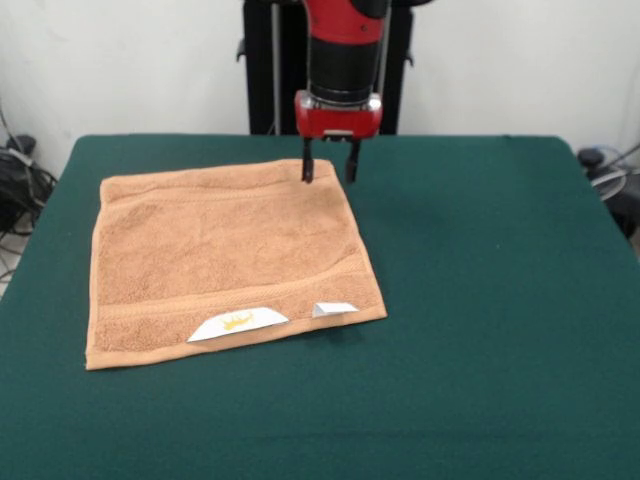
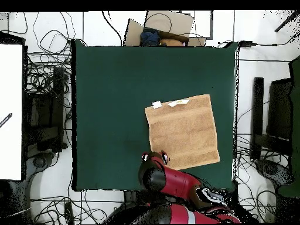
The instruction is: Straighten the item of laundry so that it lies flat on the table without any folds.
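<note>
Dark green tabletop (image 1: 480,300) against a white wall, with the orange-tan towel (image 1: 225,255) spread nearly flat at left of centre in the front view, white tags (image 1: 238,323) along its lower edge. Gripper (image 1: 329,170) poised at the towel's upper right corner, fingers almost fully open, holding nothing. Probably the closing stage: a check for leftover ripples, perhaps a slight tug at that corner, then withdrawal.

You see the dark green table (image 1: 480,300) carrying only the orange-tan towel (image 1: 225,260), which lies spread flat on it, its two white tags (image 1: 238,322) at the towel's edge resting on the cloth top.
</note>
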`<action>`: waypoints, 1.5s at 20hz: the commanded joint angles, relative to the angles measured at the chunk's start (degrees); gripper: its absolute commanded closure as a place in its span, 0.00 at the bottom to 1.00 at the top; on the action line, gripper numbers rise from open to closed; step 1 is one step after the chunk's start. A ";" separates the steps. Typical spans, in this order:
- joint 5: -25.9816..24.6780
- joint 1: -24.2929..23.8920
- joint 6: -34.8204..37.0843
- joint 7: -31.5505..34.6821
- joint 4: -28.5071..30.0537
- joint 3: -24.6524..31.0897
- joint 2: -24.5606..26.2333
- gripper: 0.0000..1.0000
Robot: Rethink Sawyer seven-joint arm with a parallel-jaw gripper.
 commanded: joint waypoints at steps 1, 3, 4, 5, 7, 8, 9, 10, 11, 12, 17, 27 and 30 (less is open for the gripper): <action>3.79 1.71 4.07 10.70 -8.24 1.87 2.02 0.00; 3.85 1.89 4.48 10.35 -9.43 1.89 2.67 0.00; 3.82 1.93 4.56 10.25 -9.92 1.90 2.92 0.00; 3.74 1.90 4.82 10.04 -10.50 2.00 3.19 0.00; 3.36 1.32 5.41 9.58 -11.63 2.62 3.83 0.00; 3.19 1.12 5.50 9.44 -12.11 2.81 4.13 0.00; 3.15 1.08 5.52 9.39 -12.64 2.88 4.47 0.00; 3.01 0.94 5.33 9.36 -13.10 3.02 4.90 0.00; 2.94 0.88 5.29 9.25 -13.81 3.07 5.41 0.00; 2.78 0.77 5.24 9.13 -14.37 3.21 5.84 0.00; 1.82 0.52 3.27 9.55 -15.82 3.58 7.92 0.00; 2.33 1.79 -0.90 10.95 -20.31 3.77 15.17 0.00; 2.22 1.73 -2.50 11.36 -21.12 4.44 17.11 0.00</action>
